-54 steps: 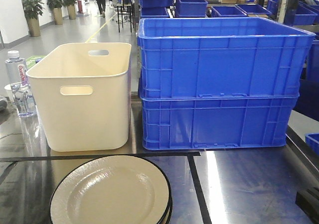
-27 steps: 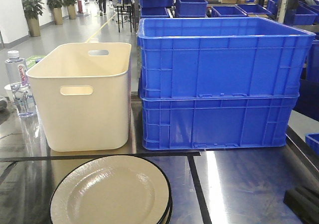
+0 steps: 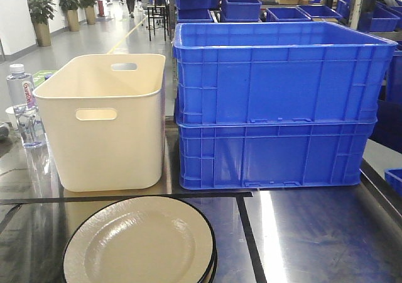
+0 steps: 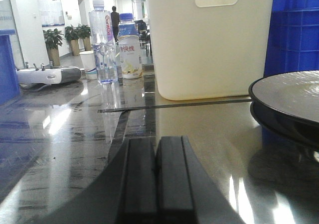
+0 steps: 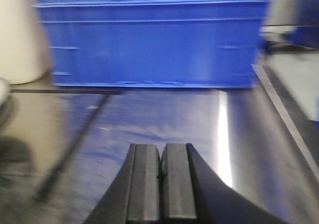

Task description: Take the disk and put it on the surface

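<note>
Steel surface [image 3: 308,239] (tape-lined) bears disk [image 3: 138,242]; left claw [image 4: 155,179], right claw [image 5: 160,186] pressed together.

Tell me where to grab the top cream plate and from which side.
Grip the top plate by its black rim, likely at the left edge that the left wrist view shows. It lies flat on another plate, so the rim overhangs the steel surface, leaving room under it. Come in low from the left with the left tool, which is shut and must open first.
</note>
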